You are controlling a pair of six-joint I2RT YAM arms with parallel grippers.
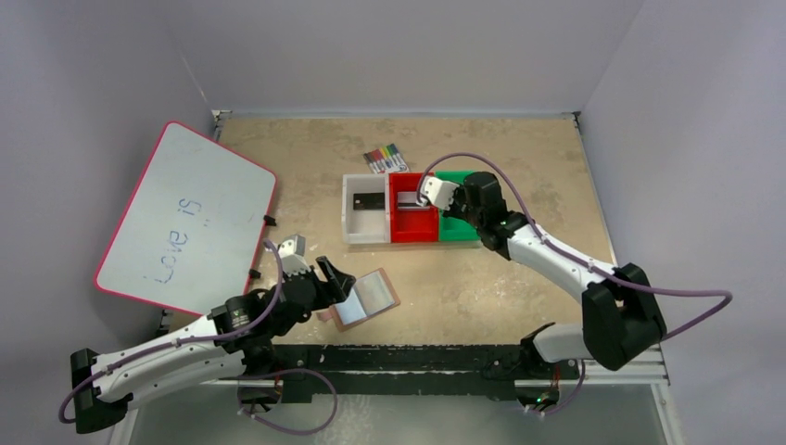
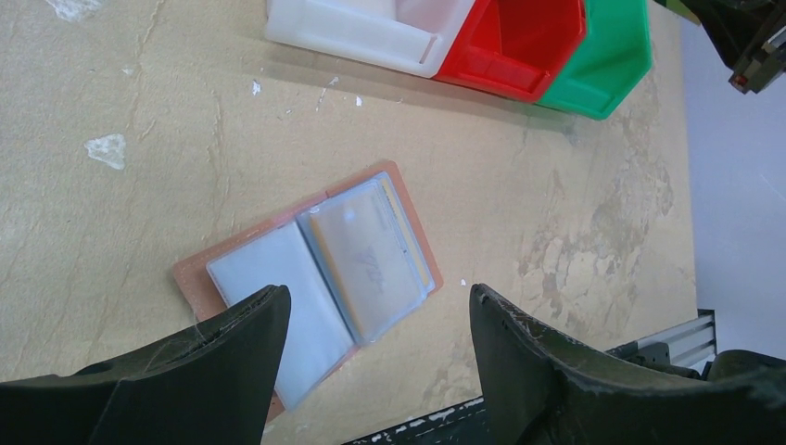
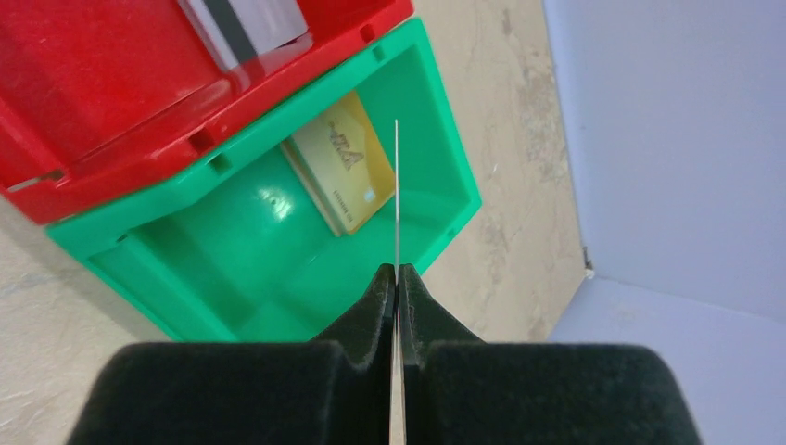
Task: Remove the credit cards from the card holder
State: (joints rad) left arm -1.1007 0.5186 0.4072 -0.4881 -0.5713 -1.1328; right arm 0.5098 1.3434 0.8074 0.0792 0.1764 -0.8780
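Two hands sit well apart. The left hand (image 1: 341, 283), low and left of centre in the top view, hovers with its fingers spread wide just above the card holder (image 2: 306, 278). The holder lies open and flat on the table (image 1: 519, 158), with no card showing in its right pocket. The right hand (image 3: 397, 278), at upper centre, has its fingers pressed together on a thin card (image 3: 397, 185), seen edge-on above the green bin (image 3: 232, 250), where a gold card (image 3: 343, 171) lies. Beside it, the red bin (image 1: 412, 236) holds a striped card (image 3: 250, 23) and the white bin (image 1: 366, 229) a black card (image 1: 368, 201).
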